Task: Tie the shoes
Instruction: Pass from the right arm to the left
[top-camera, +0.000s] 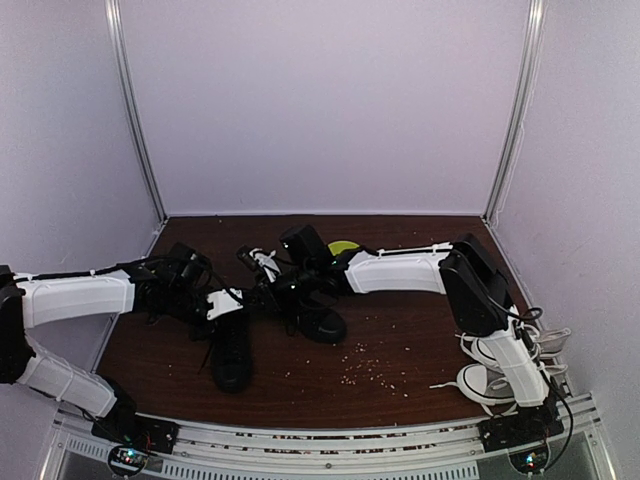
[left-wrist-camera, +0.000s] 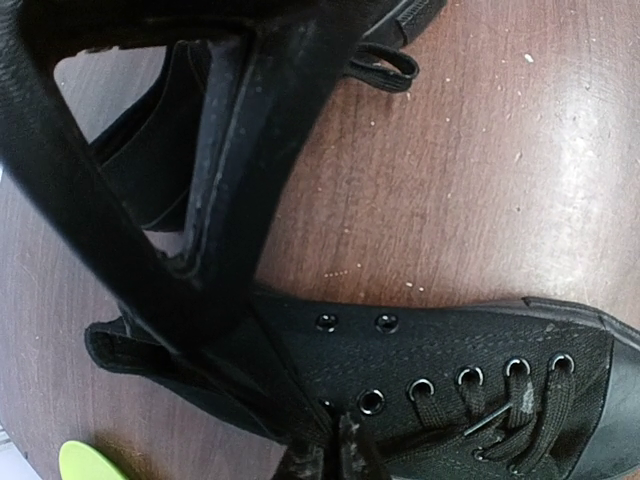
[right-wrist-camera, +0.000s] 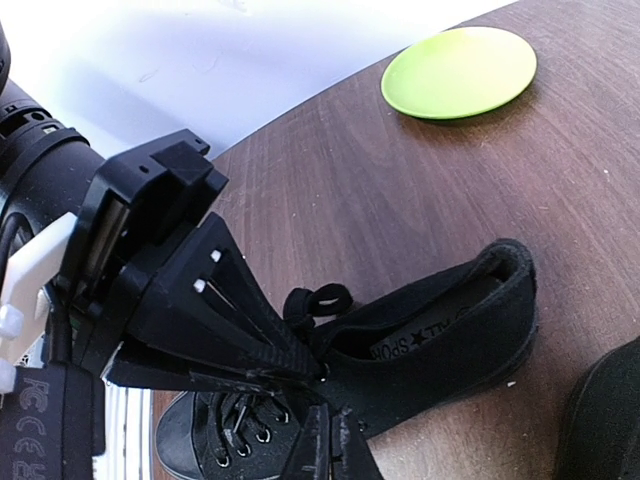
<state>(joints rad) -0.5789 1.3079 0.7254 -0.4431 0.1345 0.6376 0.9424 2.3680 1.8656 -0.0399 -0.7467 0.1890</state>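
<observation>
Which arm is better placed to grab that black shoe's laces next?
Probably left: the left gripper sits directly over the laces of the black shoe, while the right gripper is shut just beside them.

Left arm (top-camera: 80, 297) and right arm (top-camera: 400, 272) meet over the black shoes (top-camera: 232, 360) mid-table — I can't pass between them. Bare table (top-camera: 410, 325) at front centre is open; white-laced sneakers (top-camera: 475, 380) crowd the right edge, green plate (top-camera: 343, 247) behind.

Right gripper (right-wrist-camera: 331, 440), jaws pressed together, lay over the laces (right-wrist-camera: 240, 425) of a black shoe (right-wrist-camera: 440, 335) on the wooden table (right-wrist-camera: 400, 200). Left gripper (right-wrist-camera: 312, 368) tapered closed beside a lace loop (right-wrist-camera: 318, 298). Green plate (right-wrist-camera: 460, 70) lay well apart.
</observation>
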